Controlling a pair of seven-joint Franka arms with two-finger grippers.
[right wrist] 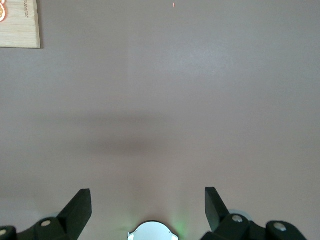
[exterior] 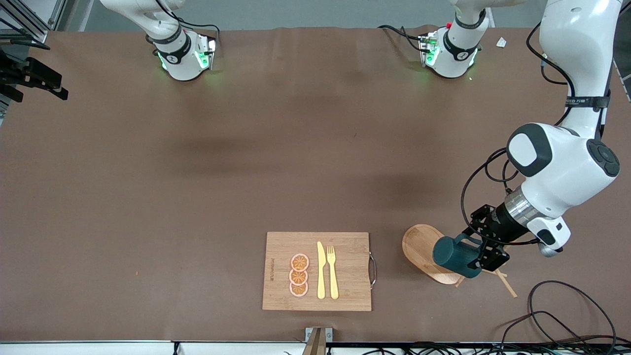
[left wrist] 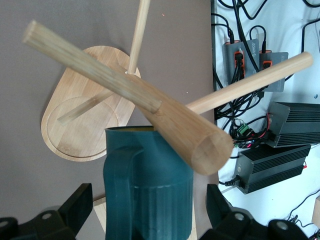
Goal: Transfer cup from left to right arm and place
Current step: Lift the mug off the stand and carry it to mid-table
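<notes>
Cup between left gripper fingers over peg rack.

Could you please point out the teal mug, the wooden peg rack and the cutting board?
dark teal ribbed mug (exterior: pixel 456 255), front view, ribbed side.
wooden peg rack (left wrist: pixel 80 125), left wrist view, oval base.
rectangular bamboo cutting board (exterior: pixel 352 266), front view, bare corner.

We record a rectangular bamboo cutting board bearing three orange slices, a yellow knife and a yellow fork. Toward the left arm's end stands an oval-based wooden peg rack. Black cables lie nearby.
</notes>
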